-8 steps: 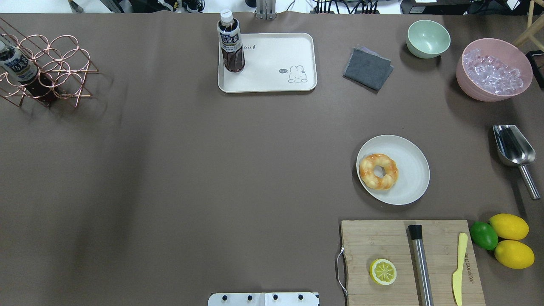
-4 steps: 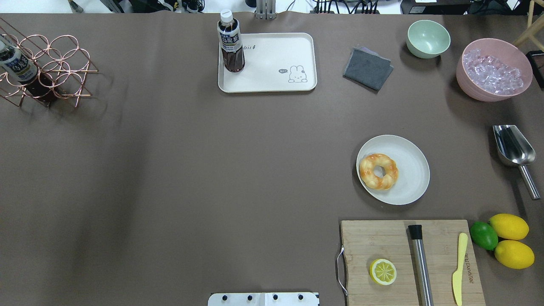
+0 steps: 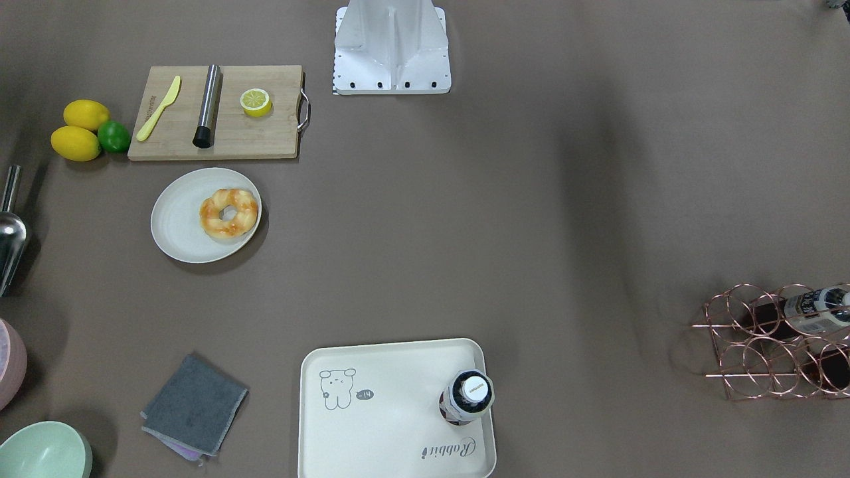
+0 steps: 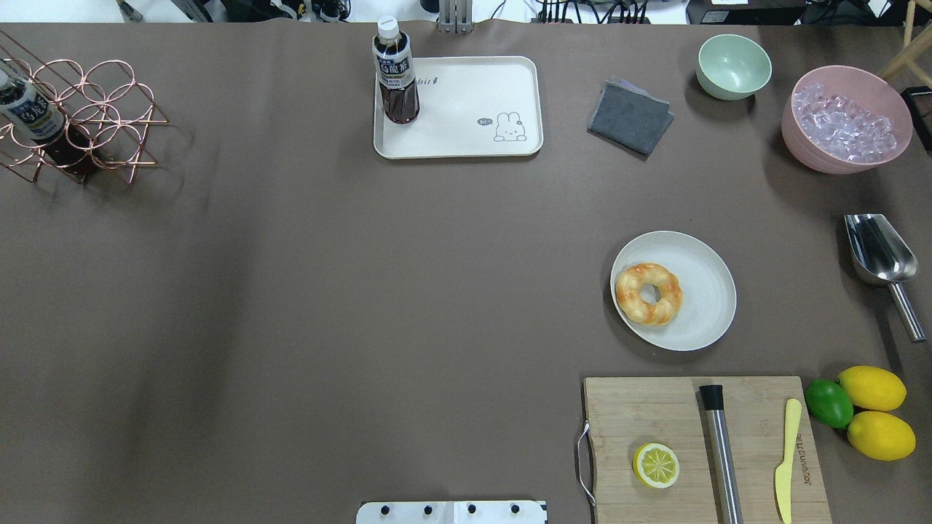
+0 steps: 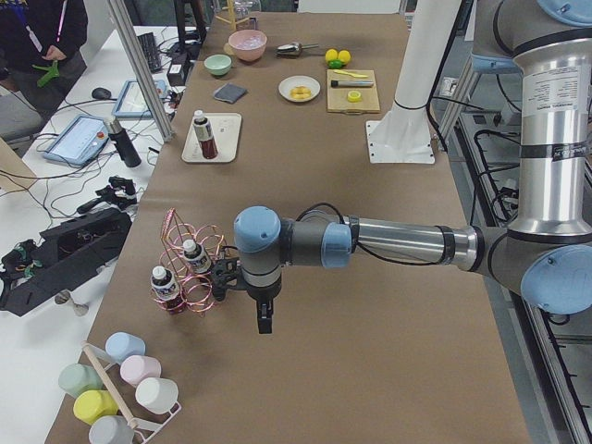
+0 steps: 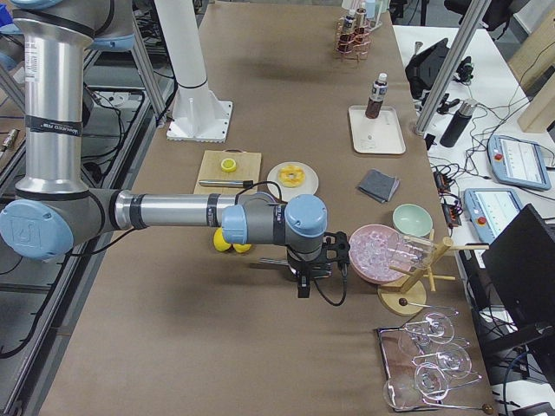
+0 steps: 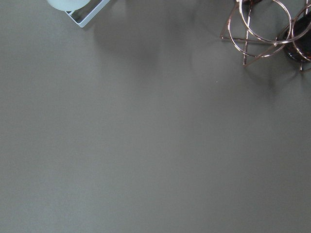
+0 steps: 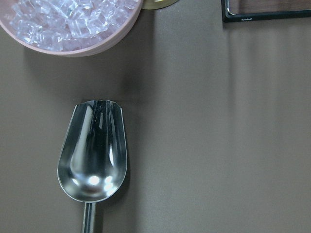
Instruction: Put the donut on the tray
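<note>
One donut (image 4: 649,293) is sitting on one round plate (image 4: 703,309), not on the tray (image 4: 466,109), which is lying well apart at the table's (image 4: 291,291) far edge and carrying one upright bottle (image 4: 395,73) in a corner. Near the plate, one board (image 4: 633,407) is holding one lemon half (image 4: 656,465), one metal rod (image 4: 721,451) and one yellow knife (image 4: 786,458); two lemons (image 4: 871,388) and one lime (image 4: 828,403) are resting just beside it. One green bowl (image 4: 733,66), one pink bowl (image 4: 799,143) full of ice, one cloth (image 4: 630,116), one scoop (image 4: 877,251) and one wire rack (image 4: 82,115) are also lying about. The left pincer (image 5: 264,322) is hanging near the rack, the right pincer (image 6: 303,288) near the pink bowl; whether either is apart or together cannot be told.
</note>
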Robot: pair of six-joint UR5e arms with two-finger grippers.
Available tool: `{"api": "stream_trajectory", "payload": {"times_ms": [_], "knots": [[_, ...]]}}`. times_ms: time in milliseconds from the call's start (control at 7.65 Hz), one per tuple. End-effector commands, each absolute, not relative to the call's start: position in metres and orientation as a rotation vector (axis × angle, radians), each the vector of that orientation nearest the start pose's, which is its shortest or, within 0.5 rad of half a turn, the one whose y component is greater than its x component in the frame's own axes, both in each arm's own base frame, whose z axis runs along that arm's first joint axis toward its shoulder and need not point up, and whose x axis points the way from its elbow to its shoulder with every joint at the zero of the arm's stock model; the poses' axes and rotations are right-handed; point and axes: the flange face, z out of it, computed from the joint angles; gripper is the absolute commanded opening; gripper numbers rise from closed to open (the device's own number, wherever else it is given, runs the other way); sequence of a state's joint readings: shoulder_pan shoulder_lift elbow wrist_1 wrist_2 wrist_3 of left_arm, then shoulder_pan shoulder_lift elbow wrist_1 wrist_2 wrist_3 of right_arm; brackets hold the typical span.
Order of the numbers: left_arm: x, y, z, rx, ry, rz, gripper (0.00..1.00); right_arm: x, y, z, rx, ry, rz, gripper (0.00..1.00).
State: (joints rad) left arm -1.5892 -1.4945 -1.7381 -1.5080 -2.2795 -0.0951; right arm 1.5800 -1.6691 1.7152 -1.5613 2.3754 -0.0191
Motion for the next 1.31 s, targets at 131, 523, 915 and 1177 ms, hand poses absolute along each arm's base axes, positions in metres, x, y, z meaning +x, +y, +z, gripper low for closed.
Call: {"api": "stream_trajectory", "payload": {"times_ms": [131, 523, 915, 1177], "knots": [[-0.0770, -0.4599, 0.6215, 0.004, 0.710, -0.097, 0.98, 0.0663, -0.4522, 0.6328, 0.062, -0.795, -0.032, 1.00], [-0.0770, -0.4600, 0.6207, 0.005, 0.710, -0.097, 0.98, 0.0662, -0.4526, 0.6314, 0.068, -0.797, -0.034, 1.00], [-0.0770, -0.4613, 0.6201, 0.007, 0.710, -0.096, 0.98, 0.0660, -0.4525, 0.6333, 0.066, -0.800, -0.034, 1.00], [-0.0770, -0.4614, 0.6193, 0.008, 0.710, -0.096, 0.98, 0.0622, -0.4562, 0.6270, 0.074, -0.804, -0.043, 1.00]]}}
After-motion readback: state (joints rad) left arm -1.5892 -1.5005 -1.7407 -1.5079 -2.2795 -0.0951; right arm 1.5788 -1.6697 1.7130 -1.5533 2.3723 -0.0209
